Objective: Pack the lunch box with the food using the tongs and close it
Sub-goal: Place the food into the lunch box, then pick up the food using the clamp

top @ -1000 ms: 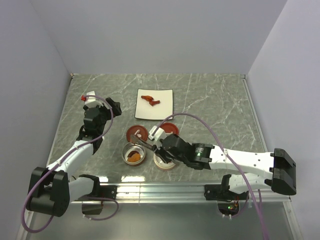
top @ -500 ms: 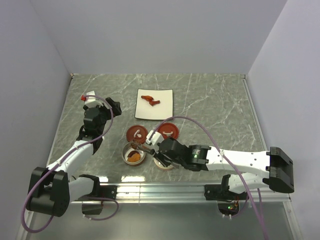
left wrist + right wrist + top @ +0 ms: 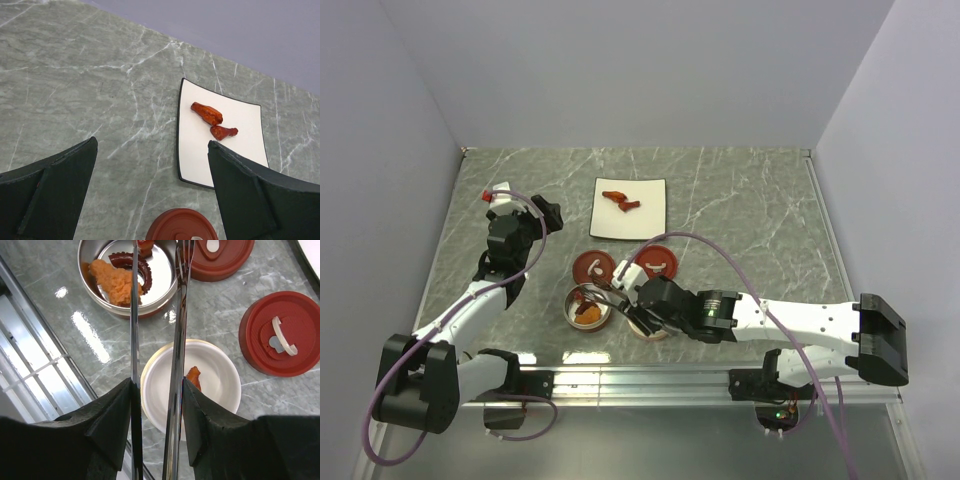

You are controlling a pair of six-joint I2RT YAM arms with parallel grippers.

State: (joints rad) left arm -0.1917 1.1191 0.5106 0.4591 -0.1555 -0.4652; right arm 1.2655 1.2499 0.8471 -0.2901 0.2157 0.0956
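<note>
My right gripper (image 3: 157,390) is shut on the tongs (image 3: 179,315), one finger against each slim arm. The arms stand apart, their tips over the round steel lunch box container (image 3: 167,292). In it lie an orange piece of food (image 3: 114,282) and a dark red curled piece (image 3: 135,261). Under the gripper, a white bowl (image 3: 217,382) holds one orange morsel (image 3: 194,376). From above, the tongs (image 3: 604,293) reach left over the steel container (image 3: 588,308). My left gripper (image 3: 152,145) hangs open and empty at the left (image 3: 542,213). Two red morsels (image 3: 212,120) lie on the white plate (image 3: 240,150).
Two red lids with white handles (image 3: 592,266) (image 3: 660,261) lie between the plate (image 3: 645,220) and the containers; they also show in the right wrist view (image 3: 280,335) (image 3: 220,255). The metal rail (image 3: 620,380) runs along the near table edge. Walls close three sides.
My right arm has shifted slightly left, bringing the tong tips over the steel container. Its jaws have widened and the tong arms have spread. The left arm has not moved.
</note>
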